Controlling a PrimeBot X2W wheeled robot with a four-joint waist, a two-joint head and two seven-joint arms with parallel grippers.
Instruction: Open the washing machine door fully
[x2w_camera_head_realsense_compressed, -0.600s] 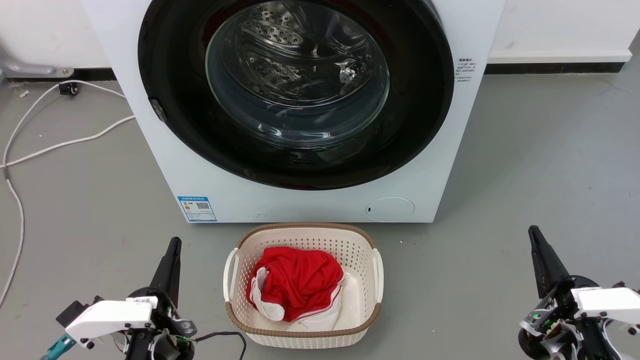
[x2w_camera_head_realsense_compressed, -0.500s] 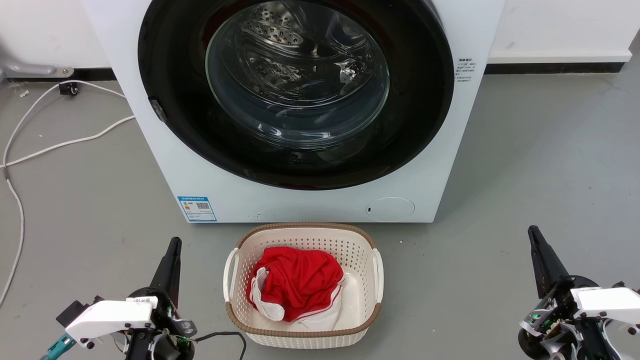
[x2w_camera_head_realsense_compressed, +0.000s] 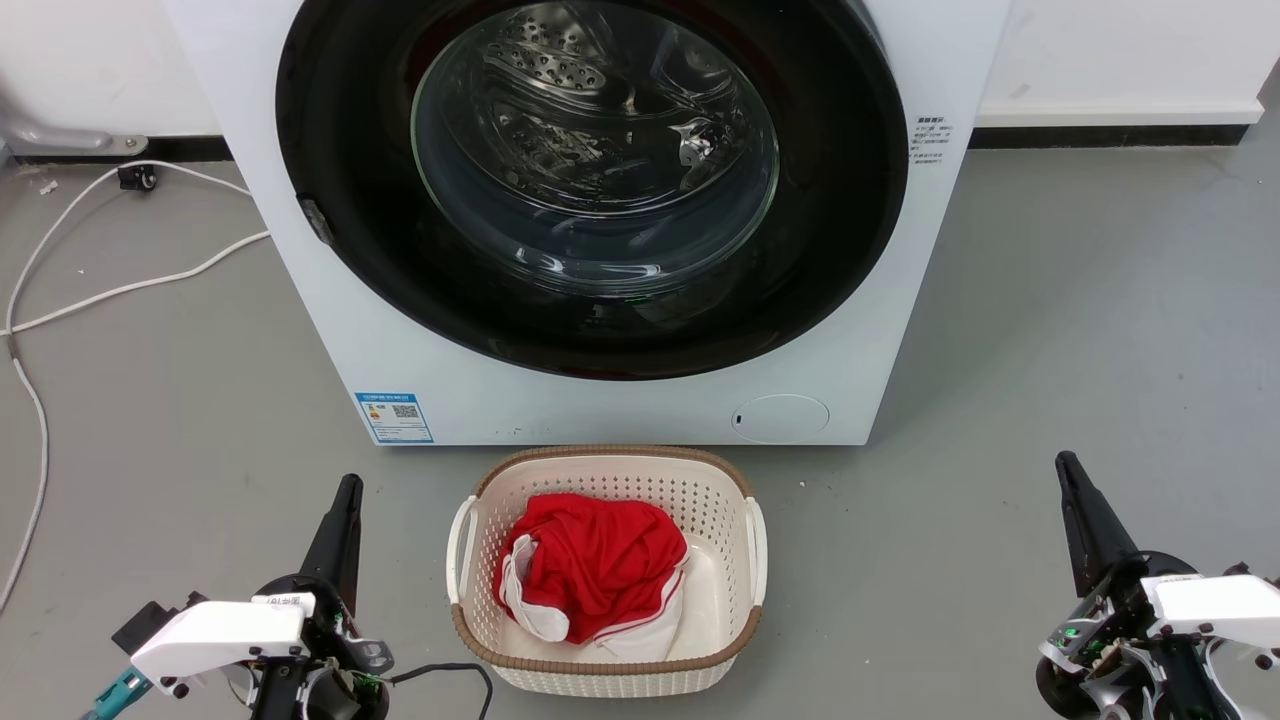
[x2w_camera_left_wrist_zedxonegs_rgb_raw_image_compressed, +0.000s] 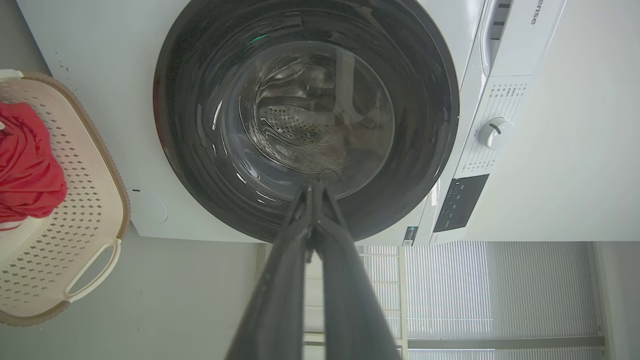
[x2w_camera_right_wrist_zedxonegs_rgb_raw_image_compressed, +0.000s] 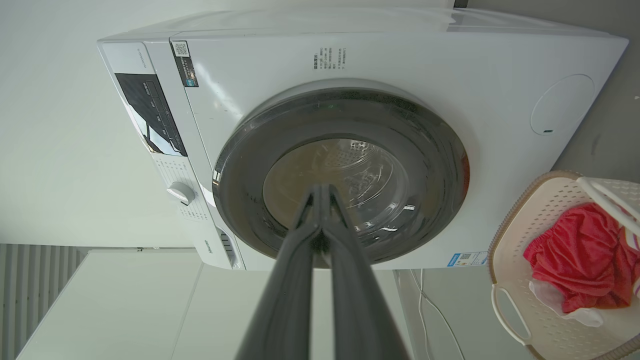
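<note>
Near the grey floor (x2w_camera_head_realsense_compressed: 1050, 300), the left claw (x2w_camera_head_realsense_compressed: 349, 484) and right claw (x2w_camera_head_realsense_compressed: 1066, 462) are pinched tight, holding nothing. A cream plastic basket (x2w_camera_head_realsense_compressed: 600, 456) sits between them, before the closed round shiny black washing machine door (x2w_camera_head_realsense_compressed: 595, 180).

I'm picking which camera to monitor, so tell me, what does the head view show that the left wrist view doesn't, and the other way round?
Head view alone of the two: the white cables on the floor and the right gripper. Left wrist view alone of the two: the control dial, the black display and the window blinds. Both: the closed washing machine door, the basket holding red cloth, and the left gripper, shut.
</note>
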